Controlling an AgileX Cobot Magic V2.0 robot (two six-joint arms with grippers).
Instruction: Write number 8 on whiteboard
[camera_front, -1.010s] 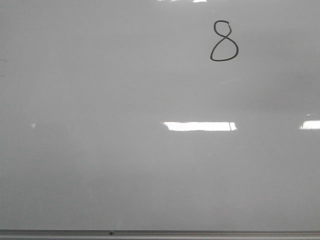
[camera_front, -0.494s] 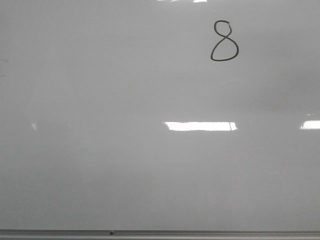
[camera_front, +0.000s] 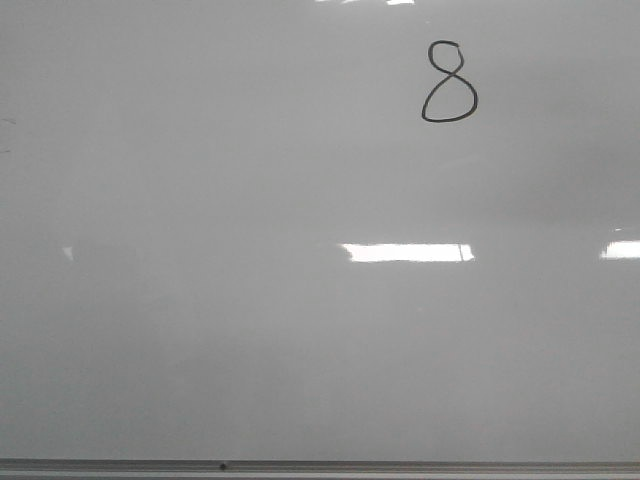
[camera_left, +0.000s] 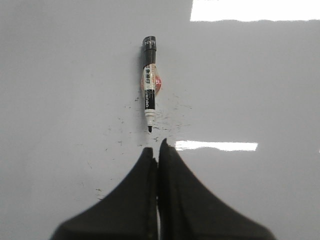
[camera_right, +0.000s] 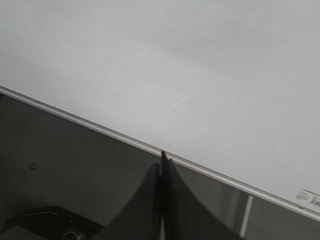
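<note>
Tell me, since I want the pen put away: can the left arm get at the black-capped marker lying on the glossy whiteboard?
Probably yes: the marker lies alone, just ahead of the shut left gripper, nothing between.

The front view looks forward and down on the whiteboard, close enough that it fills the picture, its metal edge strip nearest. The left wrist view looks past the left hand at the board surface. The right wrist view looks past the right hand across the board's edge; it probably shares that strip with the front view.
</note>
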